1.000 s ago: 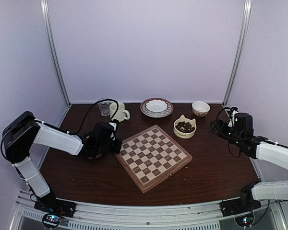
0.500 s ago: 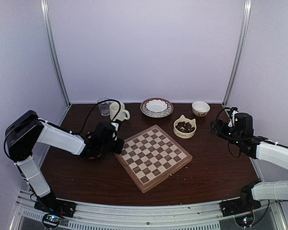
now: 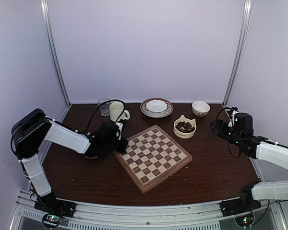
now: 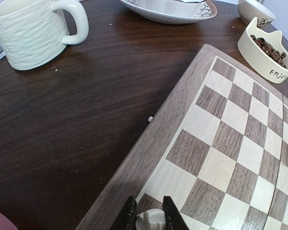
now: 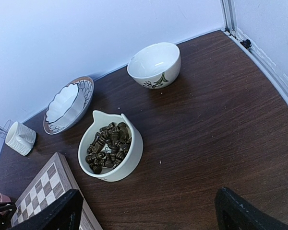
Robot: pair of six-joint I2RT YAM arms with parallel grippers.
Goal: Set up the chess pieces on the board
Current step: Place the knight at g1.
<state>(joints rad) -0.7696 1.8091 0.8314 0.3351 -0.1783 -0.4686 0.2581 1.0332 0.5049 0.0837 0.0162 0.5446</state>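
Top view: We look down from high up at the near side of the table (image 3: 86,177), facing the back wall (image 3: 149,48). We are far off, so the whole table fits, with the board (image 3: 153,155) in the middle.
Left wrist view: We sit low and very near the board's left edge. We look across it toward the mug (image 4: 31,33) and the bowl with ears (image 4: 266,52).
Right wrist view: We hang over the right side of the table, higher up, and look down and left toward the back wall.
Shared by all three: The board, the mug and the bowl with ears.
Least shared: From the right wrist we see only a corner of the board.
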